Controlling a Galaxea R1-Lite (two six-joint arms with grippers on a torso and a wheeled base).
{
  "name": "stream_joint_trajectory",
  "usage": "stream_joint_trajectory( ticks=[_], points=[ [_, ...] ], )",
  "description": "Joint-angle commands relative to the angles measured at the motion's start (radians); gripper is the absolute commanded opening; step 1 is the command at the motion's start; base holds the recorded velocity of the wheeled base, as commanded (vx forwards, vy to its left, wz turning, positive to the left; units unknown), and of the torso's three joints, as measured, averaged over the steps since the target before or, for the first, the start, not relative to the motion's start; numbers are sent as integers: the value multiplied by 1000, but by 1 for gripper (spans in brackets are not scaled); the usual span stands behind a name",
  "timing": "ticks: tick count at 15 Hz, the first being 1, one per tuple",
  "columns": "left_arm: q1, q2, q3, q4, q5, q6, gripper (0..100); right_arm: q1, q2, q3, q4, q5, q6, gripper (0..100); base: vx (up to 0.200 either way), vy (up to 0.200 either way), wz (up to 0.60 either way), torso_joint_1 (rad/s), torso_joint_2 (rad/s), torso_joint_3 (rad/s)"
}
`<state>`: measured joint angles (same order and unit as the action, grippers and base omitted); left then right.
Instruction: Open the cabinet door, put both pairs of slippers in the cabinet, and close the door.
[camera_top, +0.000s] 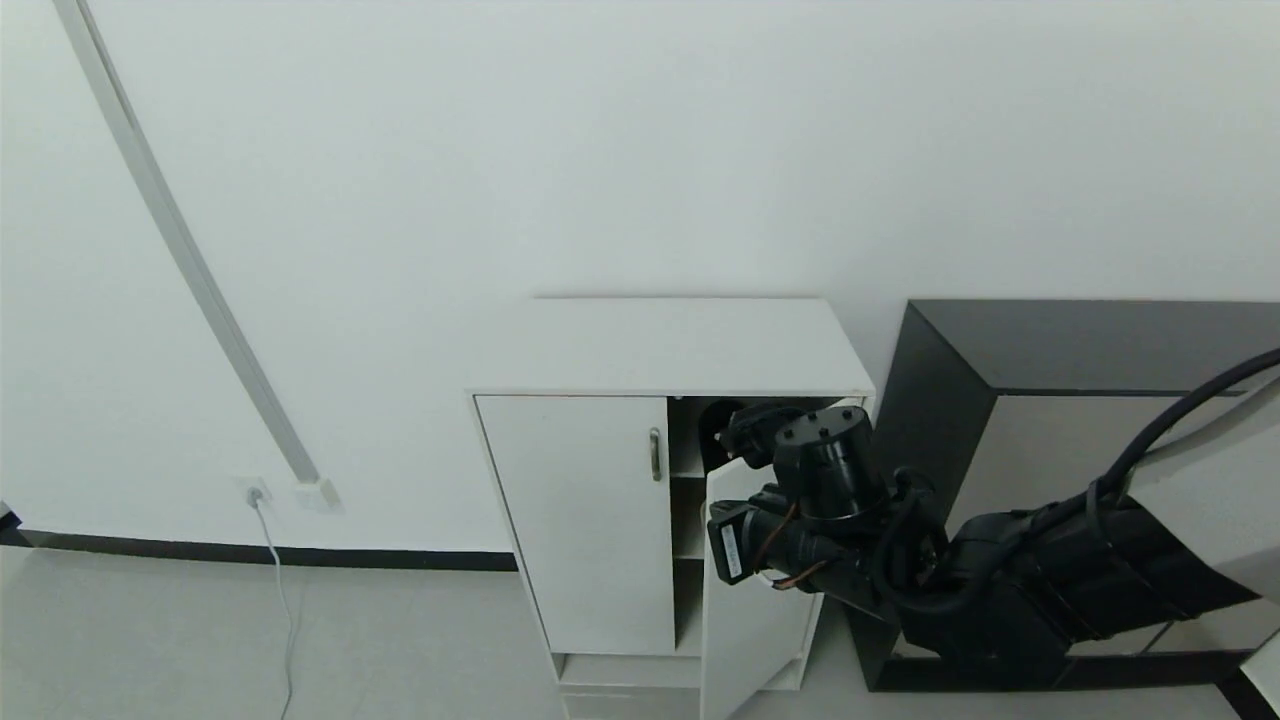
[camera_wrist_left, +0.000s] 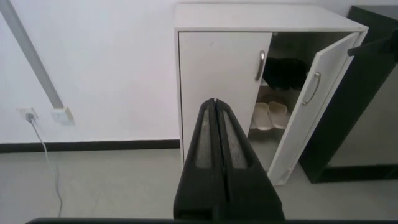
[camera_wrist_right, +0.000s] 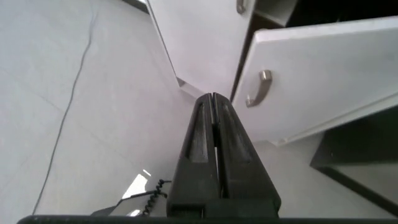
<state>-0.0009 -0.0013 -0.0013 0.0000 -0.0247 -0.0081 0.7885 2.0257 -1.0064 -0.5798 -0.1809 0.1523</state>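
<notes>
right gripper (camera_wrist_right: 213, 99) closed tight, empty, handle (camera_wrist_right: 259, 89) of open door (camera_wrist_right: 323, 68) ahead of tip | left gripper (camera_wrist_left: 214, 104) closed tight, empty, facing cabinet (camera_wrist_left: 217, 68) | beige slippers (camera_wrist_left: 270, 115), black slippers (camera_wrist_left: 286, 71) inside it

Bare indoor room, more like an office or test space than a home: plain white wall (camera_top: 640, 150), grey tiled floor (camera_top: 300, 640), black skirting (camera_top: 300, 553), wall socket (camera_top: 255, 492) with a trailing cable (camera_top: 280, 590), and a white cabinet (camera_top: 670, 345) holding slippers (camera_wrist_left: 270, 116).
</notes>
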Motion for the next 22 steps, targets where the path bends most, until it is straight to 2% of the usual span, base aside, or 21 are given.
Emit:
stream_joint_trajectory(
  ticks=[1, 9, 13, 17, 18, 22],
  points=[
    [-1, 1, 0, 0, 0, 0, 0, 0, 8, 25, -17, 0, 0, 0, 0, 0, 0, 0, 0, 0],
    [-1, 1, 0, 2, -1, 3, 0, -2, -29, 134, -63, -9, 0, 0, 0, 0, 0, 0, 0, 0],
    [-1, 1, 0, 0, -1, 3, 0, -3, -38, 242, -161, -12, -2, 0, 200, 0, 0, -5, -4, 1],
    [-1, 1, 0, 0, -1, 3, 0, -3, -38, 311, -198, -12, -2, 0, 200, 0, 0, 12, 5, 5],
    [-1, 1, 0, 0, 0, 0, 0, -3, -32, 333, -229, -11, -11, 0, 0, 0, 0, 0, 0, 0],
    [-1, 1, 0, 0, 2, 0, 0, -20, 50, 262, -245, -11, -31, 0, 0, 0, 0, 0, 0, 0]
  ],
)
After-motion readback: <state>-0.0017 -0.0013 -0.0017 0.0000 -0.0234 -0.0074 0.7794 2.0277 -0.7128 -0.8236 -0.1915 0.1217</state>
